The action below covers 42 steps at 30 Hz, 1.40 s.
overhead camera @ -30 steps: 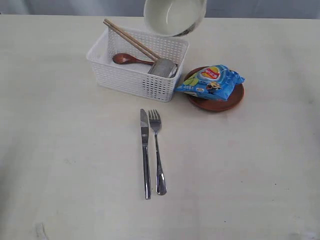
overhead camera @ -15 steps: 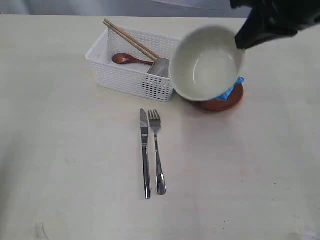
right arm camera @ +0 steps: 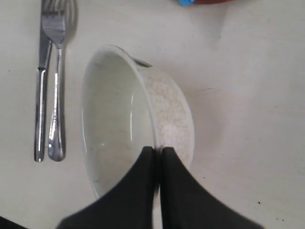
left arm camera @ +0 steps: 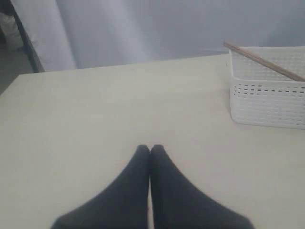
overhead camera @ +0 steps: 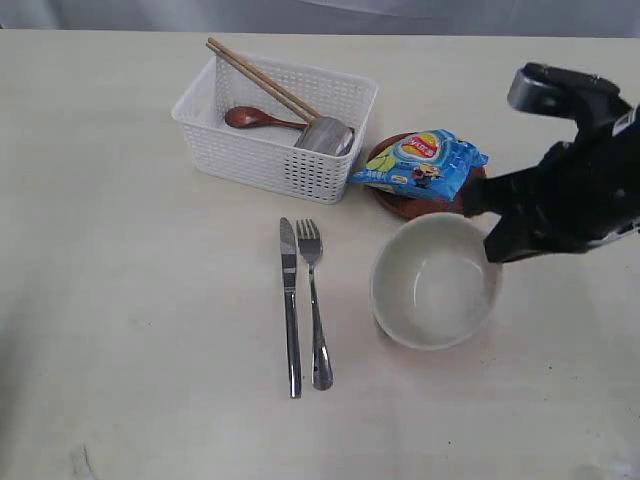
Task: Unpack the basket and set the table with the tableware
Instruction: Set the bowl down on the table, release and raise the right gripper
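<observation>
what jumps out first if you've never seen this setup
The pale bowl in the black right tool, pinched by its rim, to the right of the knife and fork in the exterior view. Behind it, a bright blue chip bag lies on a brown plate beside the white basket, where chopsticks, a wooden spoon and a steel cup sit.

The wide pale beige tabletop (overhead camera: 150, 300) looks matt and faintly scuffed. At its far side, the white rectangular lattice basket (overhead camera: 262, 160) is smooth plastic. In it, the long light wooden chopsticks (overhead camera: 262, 78) are matt, the reddish-brown wooden spoon (overhead camera: 258, 118) glossy, and the squat steel cup (overhead camera: 325, 135) brushed grey metal. The slim steel knife (overhead camera: 291, 310) and slim steel fork (overhead camera: 315, 310) shine mirror-bright. The pale greenish-white round bowl (overhead camera: 435, 282) is glazed, smooth inside and finely speckled outside. The blue crinkled chip bag (overhead camera: 420, 160) is shiny film. The brown round plate (overhead camera: 405, 205) is smooth and dull.
</observation>
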Motion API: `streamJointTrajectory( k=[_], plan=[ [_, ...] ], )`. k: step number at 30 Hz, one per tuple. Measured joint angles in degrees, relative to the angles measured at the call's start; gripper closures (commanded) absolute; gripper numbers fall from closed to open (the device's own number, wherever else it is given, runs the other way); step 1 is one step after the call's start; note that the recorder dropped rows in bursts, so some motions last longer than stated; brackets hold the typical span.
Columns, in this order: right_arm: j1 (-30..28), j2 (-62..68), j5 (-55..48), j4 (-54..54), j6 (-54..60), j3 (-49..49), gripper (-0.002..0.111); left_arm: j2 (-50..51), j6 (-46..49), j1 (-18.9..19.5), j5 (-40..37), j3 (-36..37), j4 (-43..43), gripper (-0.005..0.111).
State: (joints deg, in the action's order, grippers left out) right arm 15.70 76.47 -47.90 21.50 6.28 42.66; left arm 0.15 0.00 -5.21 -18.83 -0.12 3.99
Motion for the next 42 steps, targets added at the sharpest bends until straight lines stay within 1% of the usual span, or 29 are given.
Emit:
streamJointTrajectory(
  k=[3,7,19,22,24,27,29,33,37,42],
  plan=[
    [0.0,0.0,4.5,0.3,0.0,-3.9,0.109,0.0,0.0,0.0,0.0,0.0,0.0,0.107],
    [0.0,0.0,8.2,1.1,0.0,-6.3,0.109,0.0,0.0,0.0,0.0,0.0,0.0,0.107],
    [0.0,6.3,9.3,0.2,1.1,-6.8,0.108,0.0,0.0,0.0,0.0,0.0,0.0,0.107],
    [0.0,7.3,9.8,-0.4,1.1,-6.8,0.095,0.0,0.0,0.0,0.0,0.0,0.0,0.107],
    [0.0,7.5,9.9,-1.3,1.2,-6.8,0.082,0.0,0.0,0.0,0.0,0.0,0.0,0.107],
    [0.0,7.6,9.8,-1.9,1.2,-6.4,0.067,0.0,0.0,0.0,0.0,0.0,0.0,0.107],
    [0.0,7.7,9.3,-2.0,1.2,-5.3,0.064,0.0,0.0,0.0,0.0,0.0,0.0,0.107],
    [0.0,7.7,6.5,-2.5,1.3,-2.1,0.064,0.0,0.0,0.0,0.0,0.0,0.0,0.107],
    [0.0,7.8,2.7,-2.7,1.3,4.4,0.063,0.0,0.0,0.0,0.0,0.0,0.0,0.107],
    [0.8,7.8,0.6,-3.0,1.3,16.6,0.047,0.0,0.0,0.0,0.0,0.0,0.0,0.107]
  ],
)
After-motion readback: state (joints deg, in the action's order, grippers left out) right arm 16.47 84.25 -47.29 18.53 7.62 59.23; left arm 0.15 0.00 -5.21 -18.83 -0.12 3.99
